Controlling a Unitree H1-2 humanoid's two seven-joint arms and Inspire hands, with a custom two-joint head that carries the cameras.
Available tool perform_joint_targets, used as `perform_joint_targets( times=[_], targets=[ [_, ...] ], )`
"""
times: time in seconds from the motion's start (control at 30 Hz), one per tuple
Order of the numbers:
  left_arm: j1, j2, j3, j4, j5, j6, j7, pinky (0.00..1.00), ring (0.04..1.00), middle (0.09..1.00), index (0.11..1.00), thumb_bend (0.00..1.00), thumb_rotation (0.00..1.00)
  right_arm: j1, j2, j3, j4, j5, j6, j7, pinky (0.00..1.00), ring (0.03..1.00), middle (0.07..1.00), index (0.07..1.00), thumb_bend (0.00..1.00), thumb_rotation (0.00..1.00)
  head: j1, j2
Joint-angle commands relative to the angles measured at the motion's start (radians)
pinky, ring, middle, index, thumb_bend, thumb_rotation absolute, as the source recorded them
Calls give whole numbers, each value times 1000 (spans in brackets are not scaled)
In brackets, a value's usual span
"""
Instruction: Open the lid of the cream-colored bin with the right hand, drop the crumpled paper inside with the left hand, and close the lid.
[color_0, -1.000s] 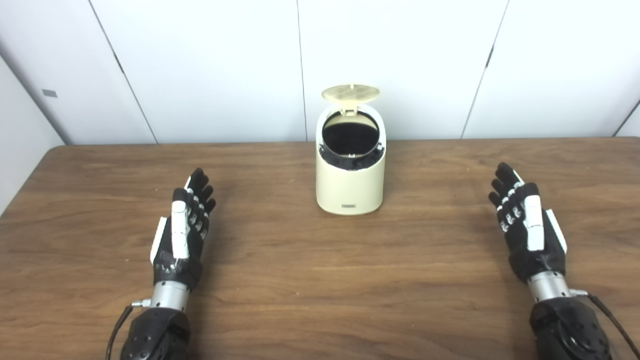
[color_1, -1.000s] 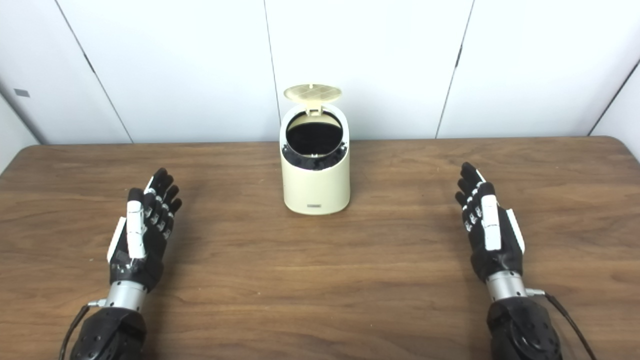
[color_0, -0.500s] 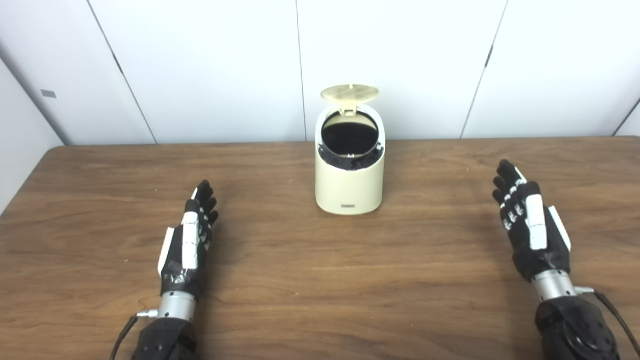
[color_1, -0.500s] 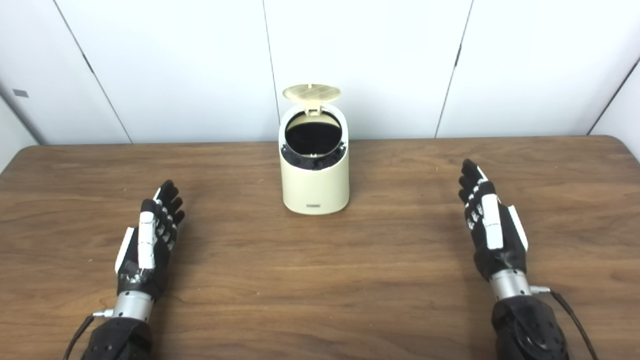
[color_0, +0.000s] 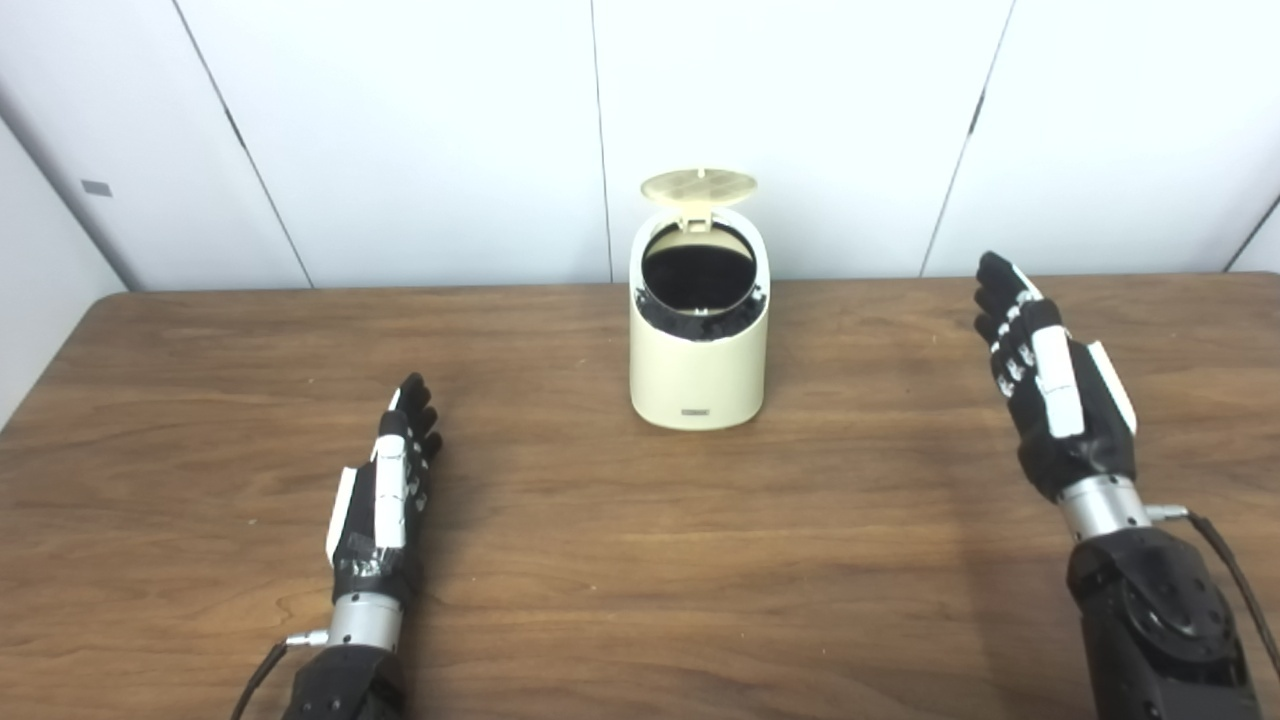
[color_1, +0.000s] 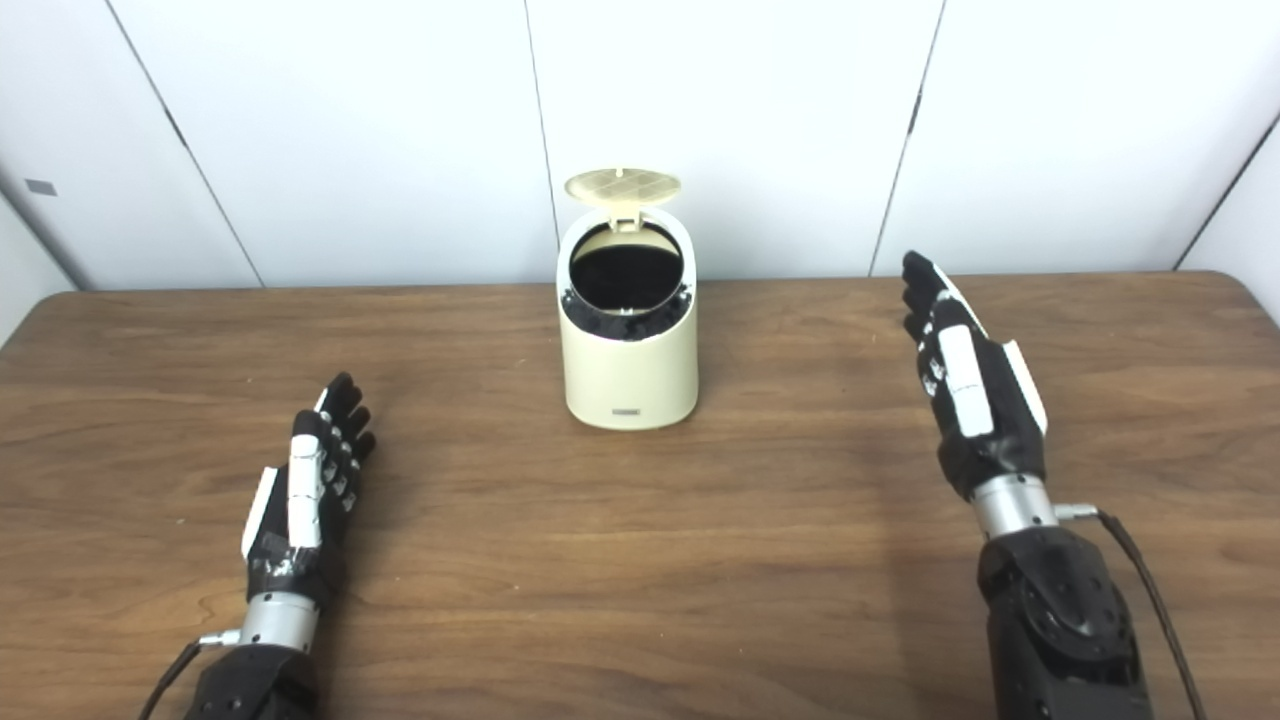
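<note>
The cream-colored bin (color_0: 699, 370) stands at the middle back of the table, its round lid (color_0: 699, 185) tipped up and its dark inside showing. No crumpled paper is visible anywhere. My left hand (color_0: 384, 495) lies low over the table at the front left, fingers straight and apart, holding nothing. My right hand (color_0: 1047, 373) is raised at the right, well apart from the bin, fingers stretched out and empty.
The brown wooden table (color_0: 640, 560) runs across the whole view, with its back edge against white wall panels (color_0: 420, 130). A cable (color_1: 1150, 600) trails from my right wrist.
My right hand has risen and moved farther back. My left hand has drawn back toward the front edge and sunk lower. The bin and lid have not moved.
</note>
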Motion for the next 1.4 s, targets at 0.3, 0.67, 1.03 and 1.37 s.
perform_joint_targets(
  times=[0.3,0.67,1.03,1.37],
  targets=[
    [-11,-11,5,-18,-24,-33,6,1000,1000,1000,1000,598,1000,-137,-17,86,-111,-161,42,-14,914,931,923,885,656,940,-14,-15],
    [-8,-12,1,-13,-28,-37,4,1000,1000,1000,1000,558,1000,-277,-11,142,-149,-252,142,-7,898,938,928,880,603,983,-14,-19],
    [-13,-13,-3,3,-32,-45,0,1000,1000,1000,1000,560,1000,-429,-66,269,-124,-460,238,32,802,890,897,839,638,995,-11,-21],
    [-11,-11,-14,12,-26,-42,-4,1000,1000,1000,1000,577,1000,-508,-125,344,-68,-569,228,115,823,873,867,814,607,1000,-8,-29]
  ],
)
